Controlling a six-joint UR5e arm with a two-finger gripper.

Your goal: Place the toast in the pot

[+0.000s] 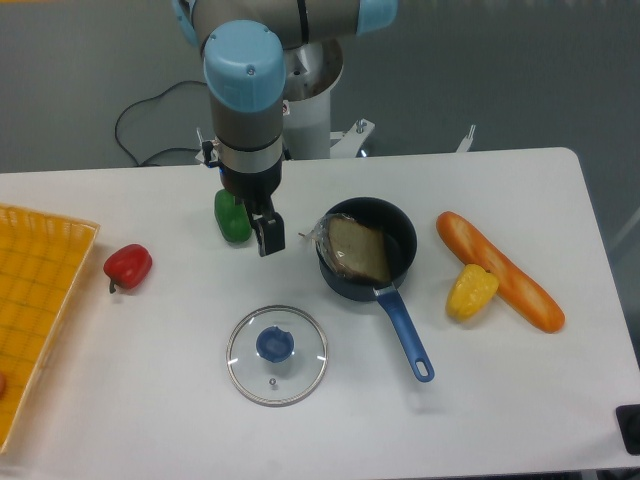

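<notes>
The toast (358, 248), a tan-brown slice in clear wrap, lies tilted inside the pot (400, 232), one wrapped corner sticking over the left rim. The pot is a dark navy saucepan at the table's middle, its blue handle (405, 333) pointing toward the front right. My gripper (267, 228) hangs to the left of the pot, apart from it, with nothing between its fingers. One dark finger (270, 235) shows; the other is hidden behind the wrist, so the gap cannot be read.
A green pepper (232, 217) sits just behind-left of the gripper. A red pepper (128, 266) lies left, next to an orange basket (40, 300). A glass lid with blue knob (276, 353) lies in front. An orange baguette (500, 270) and a yellow pepper (471, 291) lie right.
</notes>
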